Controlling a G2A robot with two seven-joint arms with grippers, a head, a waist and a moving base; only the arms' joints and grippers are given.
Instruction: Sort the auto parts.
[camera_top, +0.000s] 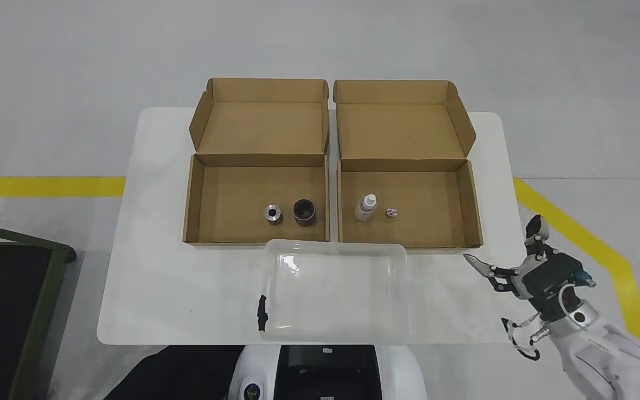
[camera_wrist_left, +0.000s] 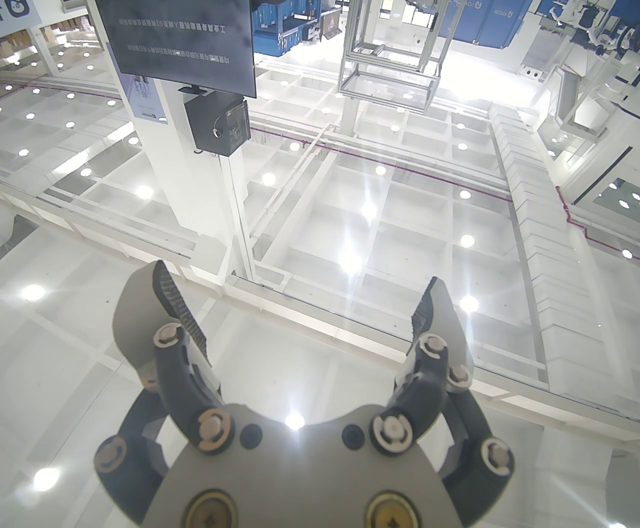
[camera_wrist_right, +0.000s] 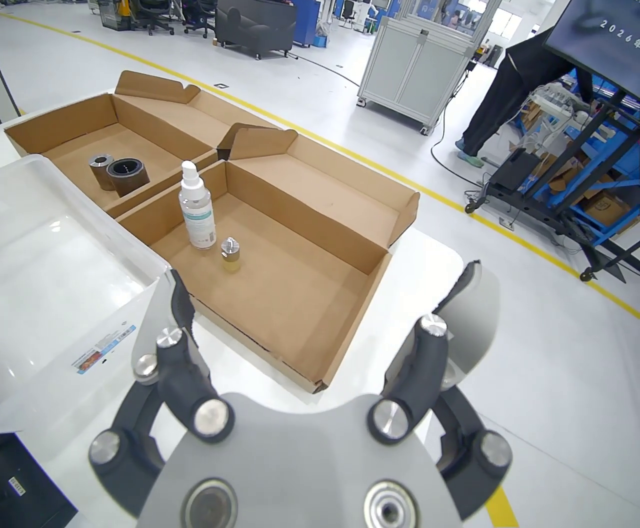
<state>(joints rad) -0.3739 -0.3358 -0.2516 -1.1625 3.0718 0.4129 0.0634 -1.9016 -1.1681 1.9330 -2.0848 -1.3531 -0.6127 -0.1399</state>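
Two open cardboard boxes sit side by side on the white table (camera_top: 150, 250). The left box (camera_top: 200, 205) holds a small metal cylinder (camera_top: 271, 211) (camera_wrist_right: 99, 171) and a dark ring-shaped part (camera_top: 305, 210) (camera_wrist_right: 128, 176). The right box (camera_top: 440, 210) (camera_wrist_right: 310, 300) holds a clear spray bottle (camera_top: 367, 206) (camera_wrist_right: 197, 209) and a small brass-and-silver fitting (camera_top: 392, 211) (camera_wrist_right: 230, 254). My right gripper (camera_top: 508, 252) (camera_wrist_right: 325, 282) hangs open and empty off the table's right front corner. My left gripper (camera_wrist_left: 300, 295) is open, empty, and faces the ceiling.
A clear plastic bin (camera_top: 335, 288) (camera_wrist_right: 60, 280) stands in front of the boxes at the table's front edge, with a small black piece (camera_top: 261, 312) at its left front corner. Yellow floor tape (camera_top: 60, 186) runs past both sides of the table.
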